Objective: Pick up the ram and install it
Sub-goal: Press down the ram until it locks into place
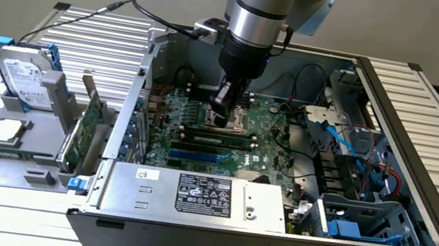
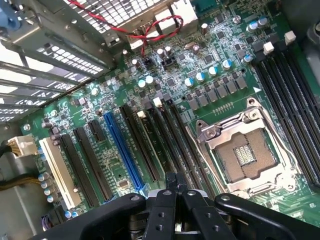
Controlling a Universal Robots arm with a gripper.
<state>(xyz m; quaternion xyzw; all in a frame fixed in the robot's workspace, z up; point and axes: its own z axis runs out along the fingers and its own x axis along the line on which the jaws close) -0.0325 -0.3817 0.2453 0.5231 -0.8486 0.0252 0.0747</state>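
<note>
Your gripper (image 1: 220,118) hangs low inside the open computer case (image 1: 421,197), just over the motherboard (image 1: 196,152) beside the empty processor socket (image 2: 245,155). Its fingers (image 2: 172,192) are pressed together with nothing between them. In the exterior view you can see the ram (image 1: 218,140), a narrow green stick, lying along a black memory slot directly below the fingertips; whether it is fully seated you cannot tell. In the wrist view the fingertips sit right above the row of dark memory slots (image 2: 165,140). Outside the case, on the exterior view's left, a grey stand (image 1: 13,155) carries the hard drive (image 1: 23,78) with blue rails and the wider green expansion card (image 1: 87,127).
</note>
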